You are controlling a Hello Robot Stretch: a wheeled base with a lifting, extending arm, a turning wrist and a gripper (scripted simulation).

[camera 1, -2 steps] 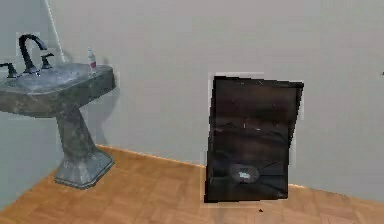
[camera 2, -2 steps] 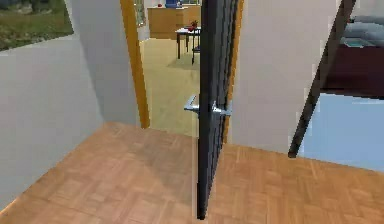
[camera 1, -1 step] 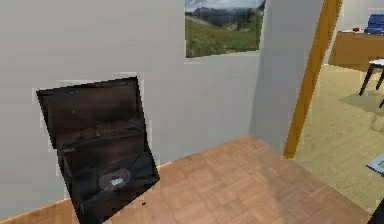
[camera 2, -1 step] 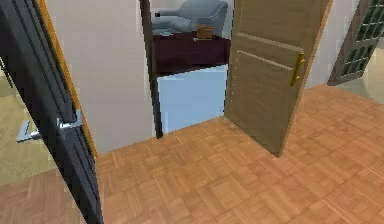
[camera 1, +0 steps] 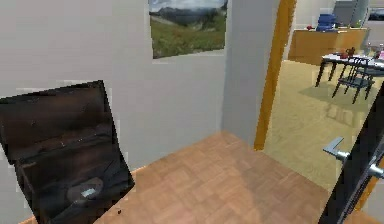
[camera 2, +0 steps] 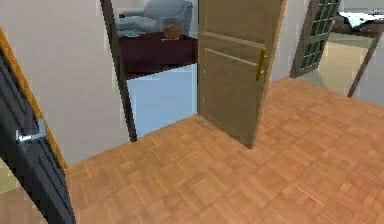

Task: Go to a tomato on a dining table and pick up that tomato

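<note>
The robot faces a grey wall [camera 1: 120, 50], arm side toward a wooden door [camera 2: 235, 70].

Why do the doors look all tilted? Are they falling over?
No. Forward view: the dark door leans only in the picture, being near its edge. Arm side view: the wooden door leans likewise; nothing is falling.

A wooden door [camera 2: 238, 70] (brass handle [camera 2: 262, 65]) stands open on parquet floor [camera 2: 230, 170].
</note>
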